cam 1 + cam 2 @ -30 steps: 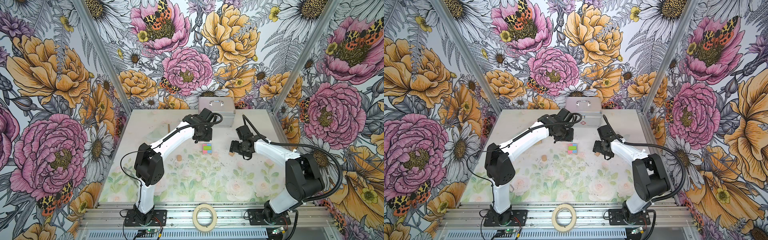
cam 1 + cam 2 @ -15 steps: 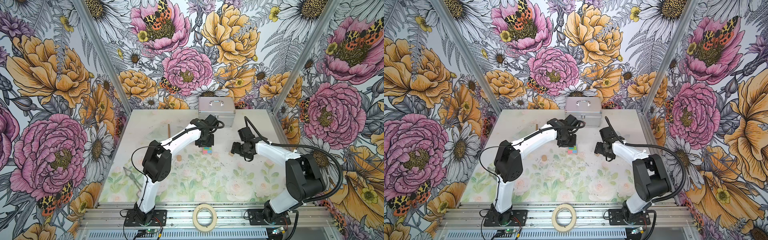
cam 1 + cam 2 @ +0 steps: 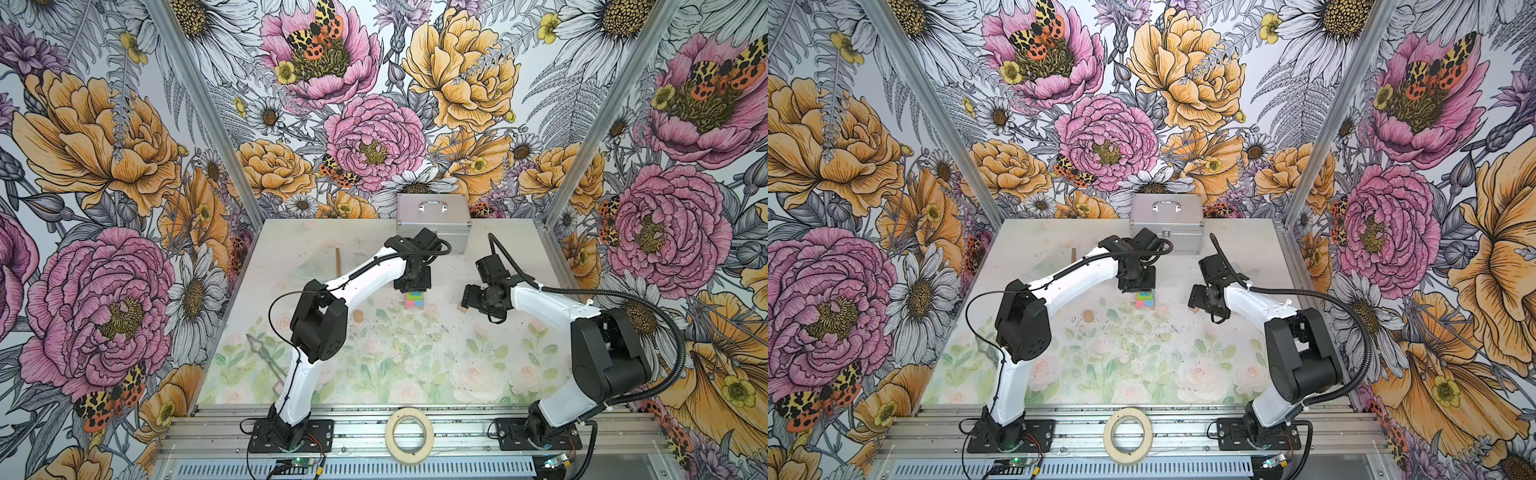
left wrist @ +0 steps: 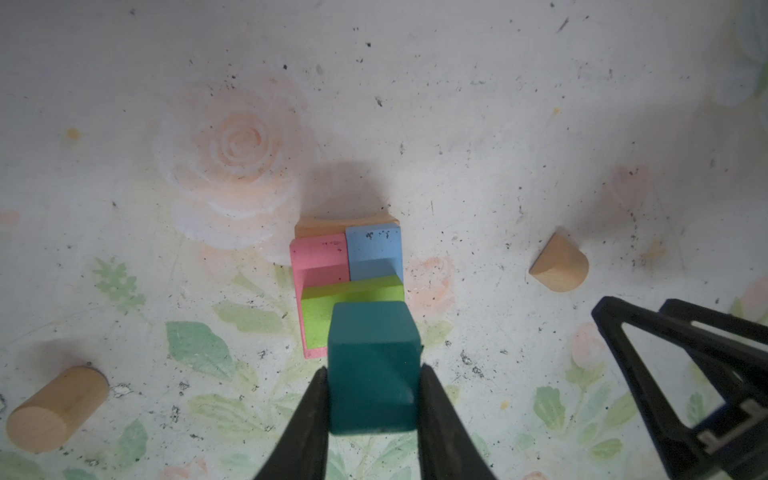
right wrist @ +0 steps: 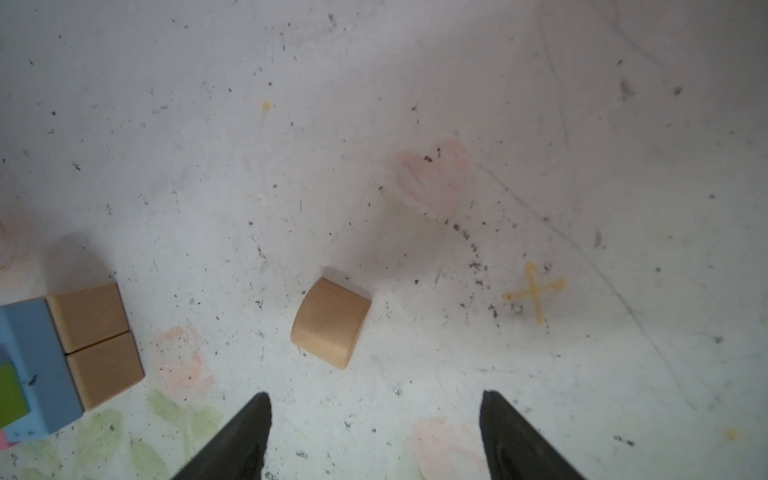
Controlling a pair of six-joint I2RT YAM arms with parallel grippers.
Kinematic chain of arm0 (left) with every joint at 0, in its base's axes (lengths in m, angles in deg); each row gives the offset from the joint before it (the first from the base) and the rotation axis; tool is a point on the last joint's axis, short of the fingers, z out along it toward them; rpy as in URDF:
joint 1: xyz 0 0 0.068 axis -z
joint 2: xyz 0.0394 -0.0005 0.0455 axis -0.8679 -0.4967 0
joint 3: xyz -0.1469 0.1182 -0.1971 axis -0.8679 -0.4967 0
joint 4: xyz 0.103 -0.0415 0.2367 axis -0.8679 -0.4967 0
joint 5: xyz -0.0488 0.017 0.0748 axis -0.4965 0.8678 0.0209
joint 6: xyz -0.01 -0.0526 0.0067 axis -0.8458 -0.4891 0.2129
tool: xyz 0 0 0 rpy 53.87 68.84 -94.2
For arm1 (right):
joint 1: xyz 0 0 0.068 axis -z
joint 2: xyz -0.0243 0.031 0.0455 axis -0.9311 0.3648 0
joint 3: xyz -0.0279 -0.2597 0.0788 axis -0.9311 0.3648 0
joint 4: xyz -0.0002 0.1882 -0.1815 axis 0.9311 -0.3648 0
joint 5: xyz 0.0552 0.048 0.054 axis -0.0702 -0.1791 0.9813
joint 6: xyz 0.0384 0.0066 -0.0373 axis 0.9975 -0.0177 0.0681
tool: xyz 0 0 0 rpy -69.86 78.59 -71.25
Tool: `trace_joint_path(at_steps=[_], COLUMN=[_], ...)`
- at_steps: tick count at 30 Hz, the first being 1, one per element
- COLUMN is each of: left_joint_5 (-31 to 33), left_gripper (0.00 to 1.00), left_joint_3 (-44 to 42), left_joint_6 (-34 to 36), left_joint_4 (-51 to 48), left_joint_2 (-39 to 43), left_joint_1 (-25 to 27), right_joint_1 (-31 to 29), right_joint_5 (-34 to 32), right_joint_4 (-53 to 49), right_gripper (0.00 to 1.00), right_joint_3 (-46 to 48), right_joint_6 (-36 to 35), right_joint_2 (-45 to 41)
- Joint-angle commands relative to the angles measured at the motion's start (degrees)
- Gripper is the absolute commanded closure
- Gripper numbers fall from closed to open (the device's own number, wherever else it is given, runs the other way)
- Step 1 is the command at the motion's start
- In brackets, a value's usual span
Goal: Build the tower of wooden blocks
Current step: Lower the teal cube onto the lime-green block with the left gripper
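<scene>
- The left tool (image 4: pixel 373 376) is closed narrow on a teal cube (image 4: pixel 374 332), with one finger flat against each side of it.
- The teal cube hangs over the tower (image 3: pixel 414 300), which stands near the middle of the tabletop (image 3: pixel 374 365). In the left wrist view the cube overlaps the green block (image 4: pixel 328 311) (whether the two touch, I cannot tell).
- Under the green block a pink block (image 4: pixel 318 257) and a blue block (image 4: pixel 374 249) lie side by side, touching. Two tan blocks (image 5: pixel 89 316) sit beneath them at tabletop level.
- The right tool (image 5: pixel 374 397) stands wide and holds nothing. It is low over the tabletop to the right of the tower.
- A half-round tan block (image 5: pixel 330 322) lies on the tabletop just ahead of the right tool, in line with the gap between its fingers and touching neither.
- A tan cylinder (image 3: pixel 358 316) stands upright left of the tower, apart from the left tool.
- A silver case (image 3: pixel 432 222) stands at the back edge, behind the left tool.
</scene>
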State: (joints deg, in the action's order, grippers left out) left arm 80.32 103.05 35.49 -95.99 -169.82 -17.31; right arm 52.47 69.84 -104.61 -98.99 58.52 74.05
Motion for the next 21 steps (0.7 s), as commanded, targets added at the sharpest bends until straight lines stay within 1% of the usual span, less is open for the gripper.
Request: trace_joint_path(at_steps=[1, 10, 21], left_joint_5=[1.77, 3.34, 3.71], left_gripper=[1.0, 1.0, 1.0], left_joint_3=[1.14, 0.78, 0.6], left_joint_6=[-0.97, -1.89, -2.31], left_joint_4=[-0.25, -0.78, -0.79], left_joint_2=[-0.54, -0.82, -1.46], left_joint_1=[0.42, 0.88, 1.13], right_joint_1=[0.38, 0.33, 0.43], right_joint_5=[0.32, 0.5, 0.56], right_joint_4=[1.26, 1.48, 1.57], right_gripper=[0.19, 0.19, 0.19], right_joint_3=[0.39, 0.97, 1.12], right_joint_6=[-0.51, -0.31, -0.14], right_joint_2=[-1.42, -1.79, -1.68])
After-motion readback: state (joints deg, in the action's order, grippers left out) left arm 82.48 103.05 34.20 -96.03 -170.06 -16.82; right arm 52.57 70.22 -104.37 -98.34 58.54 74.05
